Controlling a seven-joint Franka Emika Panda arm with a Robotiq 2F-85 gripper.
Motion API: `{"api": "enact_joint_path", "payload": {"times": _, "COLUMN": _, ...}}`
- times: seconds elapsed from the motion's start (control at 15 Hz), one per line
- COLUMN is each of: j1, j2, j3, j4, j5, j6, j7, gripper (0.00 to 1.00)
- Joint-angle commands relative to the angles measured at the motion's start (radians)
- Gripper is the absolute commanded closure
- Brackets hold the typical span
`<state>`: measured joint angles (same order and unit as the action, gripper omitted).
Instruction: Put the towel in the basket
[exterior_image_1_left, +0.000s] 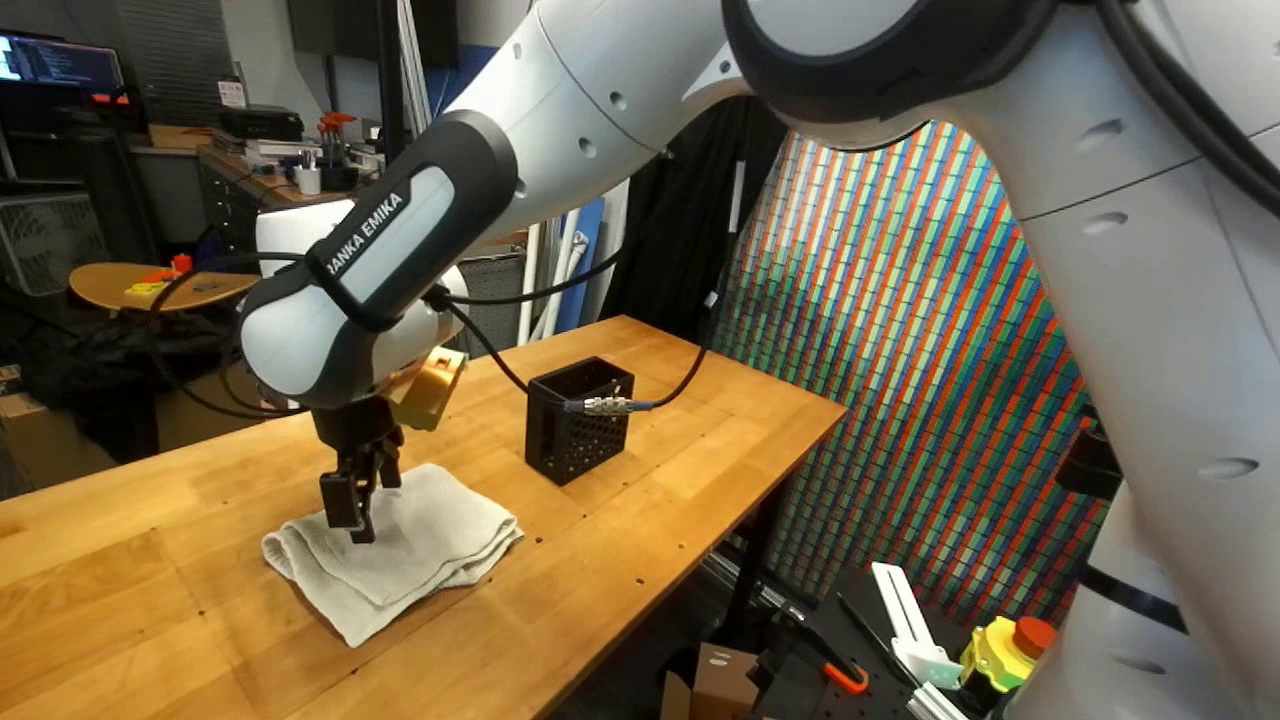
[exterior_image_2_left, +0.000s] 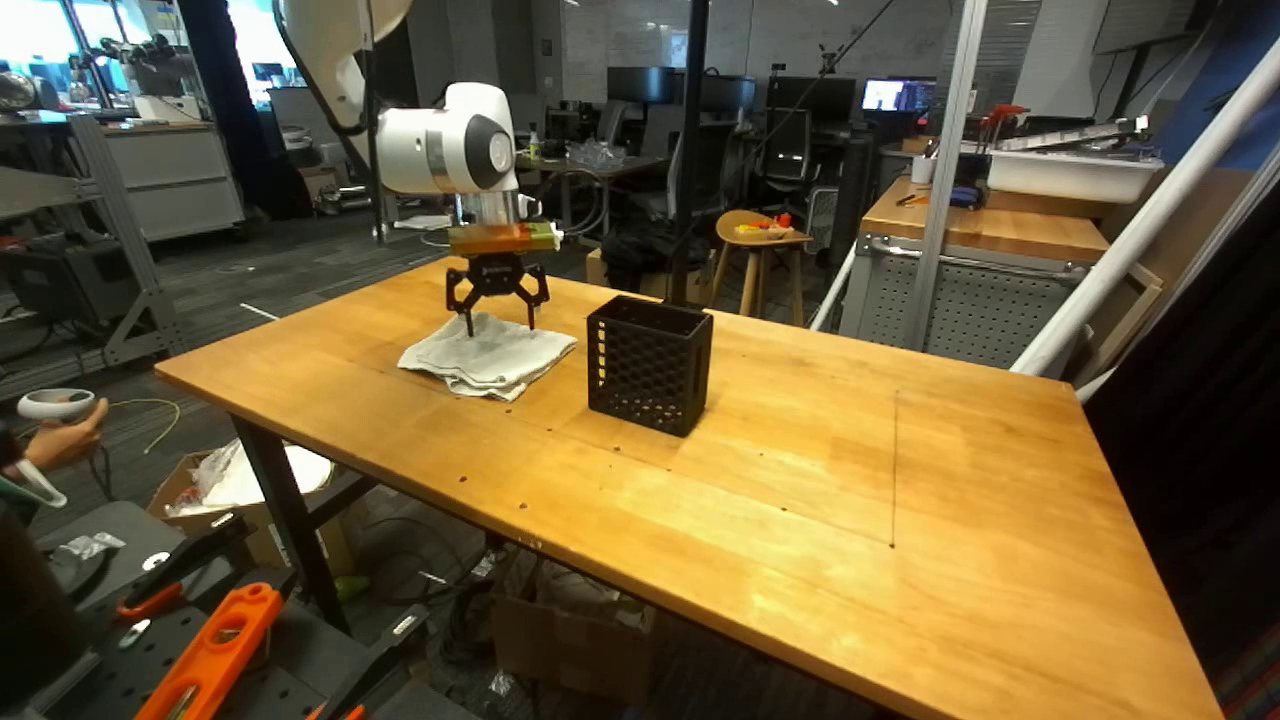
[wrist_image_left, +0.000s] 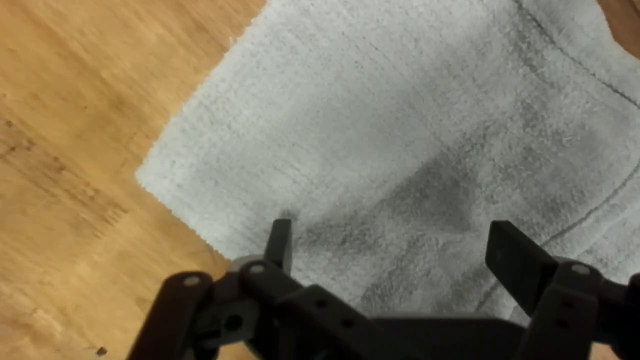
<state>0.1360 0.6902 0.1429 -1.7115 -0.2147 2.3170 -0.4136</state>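
A light grey-white folded towel (exterior_image_1_left: 440, 535) lies flat on the wooden table, and it also shows in an exterior view (exterior_image_2_left: 505, 365). It fills most of the wrist view (wrist_image_left: 350, 125). A black perforated basket (exterior_image_1_left: 580, 445) stands upright a short way from the towel, and it also shows in an exterior view (exterior_image_2_left: 640, 370); it is out of the wrist view. My gripper (exterior_image_1_left: 378, 510) points down over the towel, and it also shows in an exterior view (exterior_image_2_left: 501, 331). In the wrist view my gripper (wrist_image_left: 390, 223) is wide open with its fingertips at or just above the cloth, nothing between them.
The wooden table (exterior_image_2_left: 800, 480) has its edge beyond the basket in both exterior views. A black cable with a metal connector (exterior_image_1_left: 608, 406) hangs from the arm in front of the basket in an exterior view. A person's hand (exterior_image_2_left: 70, 435) holds a controller beside the table.
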Motion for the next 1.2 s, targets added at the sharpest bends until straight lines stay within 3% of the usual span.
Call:
{"api": "enact_joint_path", "payload": {"times": 0.0, "j1": -0.020, "j2": 0.083, "j3": 0.015, "j4": 0.055, "j5": 0.006, "j6": 0.033, "j7": -0.034, "gripper": 0.00}}
{"api": "enact_joint_path", "payload": {"times": 0.27, "j1": -0.033, "j2": 0.104, "j3": 0.019, "j4": 0.048, "j5": 0.009, "j6": 0.055, "j7": -0.035, "gripper": 0.00}}
{"api": "enact_joint_path", "payload": {"times": 0.33, "j1": -0.036, "j2": 0.102, "j3": 0.020, "j4": 0.045, "j5": 0.011, "j6": 0.053, "j7": -0.033, "gripper": 0.25}}
{"api": "enact_joint_path", "payload": {"times": 0.4, "j1": -0.037, "j2": 0.098, "j3": 0.021, "j4": 0.040, "j5": 0.011, "j6": 0.051, "j7": -0.033, "gripper": 0.26}}
{"api": "enact_joint_path", "payload": {"times": 1.0, "j1": -0.055, "j2": 0.040, "j3": 0.044, "j4": 0.000, "j5": 0.026, "j6": 0.035, "j7": -0.041, "gripper": 0.93}}
{"api": "enact_joint_path", "payload": {"times": 1.13, "j1": -0.061, "j2": 0.017, "j3": 0.050, "j4": -0.017, "j5": 0.030, "j6": 0.030, "j7": -0.043, "gripper": 0.95}}
